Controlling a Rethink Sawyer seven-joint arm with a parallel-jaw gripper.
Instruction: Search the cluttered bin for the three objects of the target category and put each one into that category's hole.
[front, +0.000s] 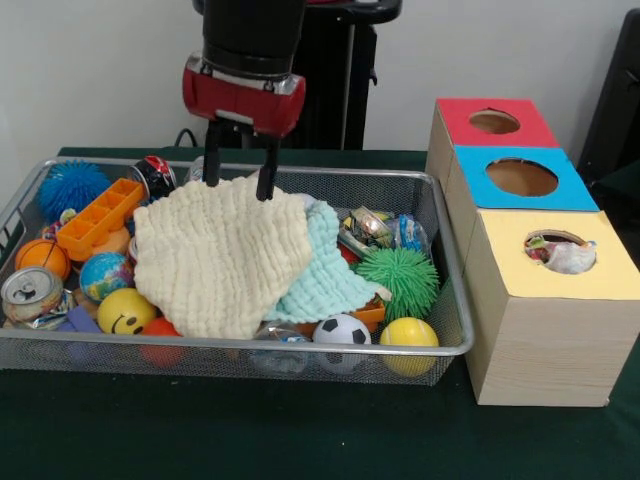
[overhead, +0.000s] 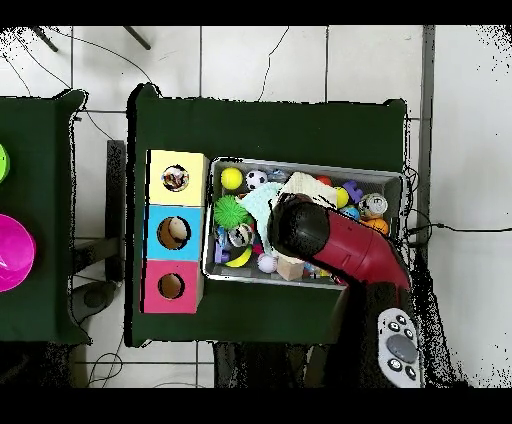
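My gripper (front: 241, 160) hangs over the back of the bin (front: 447, 300), fingers almost fully open and holding nothing, tips above the cream cloth (front: 215, 260). The bin's long axis runs across the front view. A crumpled wrapper (front: 372, 228) lies beside the green spiky ball (front: 400, 278), its direction unclear; another wrapper (front: 565, 255) sits in the yellow hole (front: 560, 251).

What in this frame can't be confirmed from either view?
- Under the cream cloth and the pale green cloth: front view, they cover the middle of the wire mesh bin.
- Bin centre from overhead: the red arm hides it and the tool.
- The tool: its two fingers stand apart above the cream cloth; contact is unclear.
- The yellow-surround hole shows a crumpled wrapper; how many lie inside is hidden by the box.
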